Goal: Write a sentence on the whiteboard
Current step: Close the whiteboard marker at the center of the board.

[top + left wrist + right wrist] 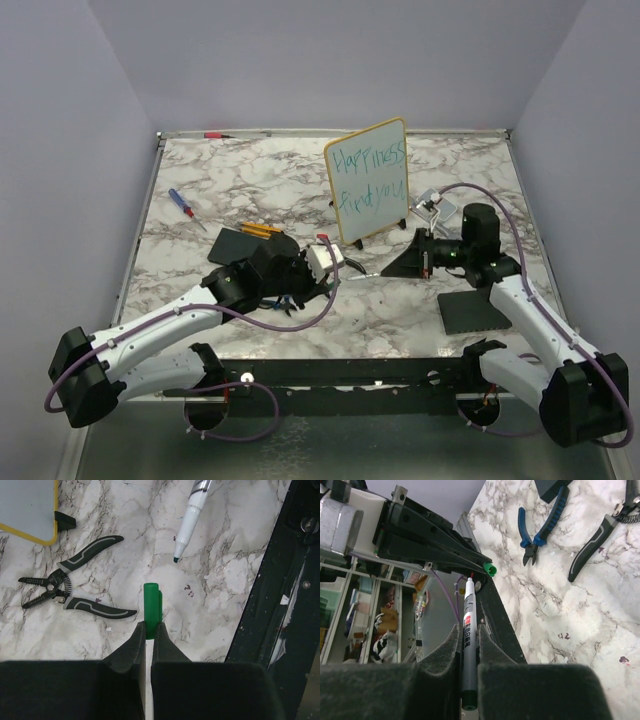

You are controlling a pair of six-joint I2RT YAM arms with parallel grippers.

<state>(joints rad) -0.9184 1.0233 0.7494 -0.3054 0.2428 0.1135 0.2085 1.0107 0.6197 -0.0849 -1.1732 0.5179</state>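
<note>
The whiteboard [368, 180] stands upright at the back centre, yellow-rimmed, with the teal sentence [368, 172] in two lines on its face; a corner of the whiteboard [25, 510] shows in the left wrist view. Well above the table in front of it, my right gripper [398, 268] [468, 635] is shut on a white marker [468, 625] [192, 515], its bare tip pointing left. Facing it, my left gripper [340, 272] [150, 630] is shut on the marker's green cap [151, 607] [490, 569]. Cap and tip sit a short gap apart.
Grey-handled wire strippers [75, 590] [597, 535] and blue pliers [540, 525] lie on the marble near my left gripper. Dark grey pads lie at left [240, 243] and right [470, 310]. A blue screwdriver [185, 207] is far left, a red pen [215, 133] at the back edge.
</note>
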